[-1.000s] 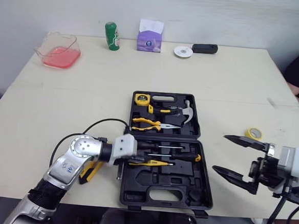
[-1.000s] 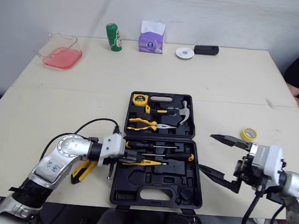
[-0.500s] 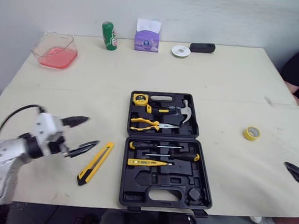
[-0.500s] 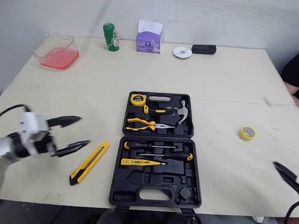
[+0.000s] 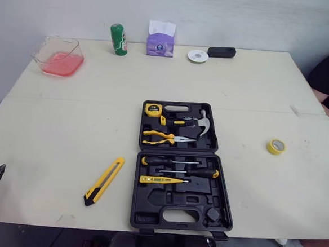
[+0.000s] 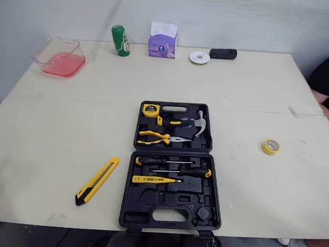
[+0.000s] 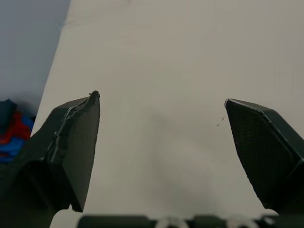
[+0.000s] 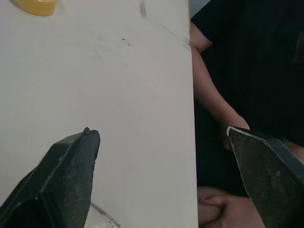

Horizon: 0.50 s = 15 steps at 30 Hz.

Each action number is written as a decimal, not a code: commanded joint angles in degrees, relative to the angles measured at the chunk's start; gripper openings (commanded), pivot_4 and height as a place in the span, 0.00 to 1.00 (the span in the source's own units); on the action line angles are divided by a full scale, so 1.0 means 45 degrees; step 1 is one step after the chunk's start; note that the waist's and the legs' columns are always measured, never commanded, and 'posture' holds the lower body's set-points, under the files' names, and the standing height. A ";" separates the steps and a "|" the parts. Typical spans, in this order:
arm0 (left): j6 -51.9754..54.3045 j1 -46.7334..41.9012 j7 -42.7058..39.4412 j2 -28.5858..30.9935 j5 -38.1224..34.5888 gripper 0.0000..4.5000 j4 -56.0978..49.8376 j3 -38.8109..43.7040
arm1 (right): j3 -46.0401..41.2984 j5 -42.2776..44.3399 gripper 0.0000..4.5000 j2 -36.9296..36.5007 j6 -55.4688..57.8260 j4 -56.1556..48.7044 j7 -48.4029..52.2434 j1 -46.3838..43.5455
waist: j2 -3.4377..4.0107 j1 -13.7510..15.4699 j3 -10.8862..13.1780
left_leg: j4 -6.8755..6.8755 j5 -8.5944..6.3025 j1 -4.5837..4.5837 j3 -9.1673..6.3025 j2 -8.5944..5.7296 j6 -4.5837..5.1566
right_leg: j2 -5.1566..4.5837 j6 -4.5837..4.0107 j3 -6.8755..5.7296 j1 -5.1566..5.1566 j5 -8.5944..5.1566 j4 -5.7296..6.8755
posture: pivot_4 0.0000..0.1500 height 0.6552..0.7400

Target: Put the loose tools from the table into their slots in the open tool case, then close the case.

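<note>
Tool case (image 5: 147, 204) lies open, well apart from both grippers. The left gripper (image 7: 161, 102), fingers spread wide, hangs over bare surface (image 5: 68, 122) far left of the case. The right gripper (image 8: 159, 130), equally wide, is beyond the yellow tape roll (image 5: 276, 146) right of the case. A yellow utility knife (image 5: 104, 181) lies loose just left of the case.

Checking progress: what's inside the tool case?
Tape measure, hammer, pliers, two black-handled screwdrivers and a yellow tester sit in the tool case; some front slots look empty. Anything beneath is covered.
</note>
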 commanded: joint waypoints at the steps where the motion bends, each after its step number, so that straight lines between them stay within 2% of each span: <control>1: -0.0496 0.0364 0.0308 0.0087 -0.0076 0.98 0.0571 0.0714 | -0.0541 0.0101 1.00 -0.0250 -0.0596 0.0741 -0.0449 0.0424 | -0.0022 0.0005 -0.0011 | -0.0015 0.0000 -0.0001 0.0000 0.0005 -0.0010 | 0.0004 -0.0014 -0.0005 -0.0012 -0.0008 0.0000 | 1.00 1.00; 8: -0.0591 0.0169 0.0271 0.0018 -0.0359 0.98 0.0142 0.0367 | -0.0051 0.0446 1.00 -0.0229 -0.0744 0.0748 -0.0212 0.0139 | -0.0017 -0.0002 -0.0014 | -0.0008 0.0013 0.0009 0.0000 0.0008 -0.0028 | 0.0003 -0.0013 0.0000 -0.0006 -0.0006 0.0014 | 1.00 1.00; 15: -0.0339 0.0156 0.0060 -0.0174 -0.0649 0.98 -0.1023 -0.0019 | 0.0750 0.1724 1.00 0.0289 0.0620 -0.1425 0.0974 -0.0743 | 0.0004 -0.0103 -0.0025 | -0.0017 0.0018 0.0004 0.0003 0.0009 -0.0035 | 0.0004 -0.0014 0.0002 -0.0015 -0.0007 0.0023 | 1.00 1.00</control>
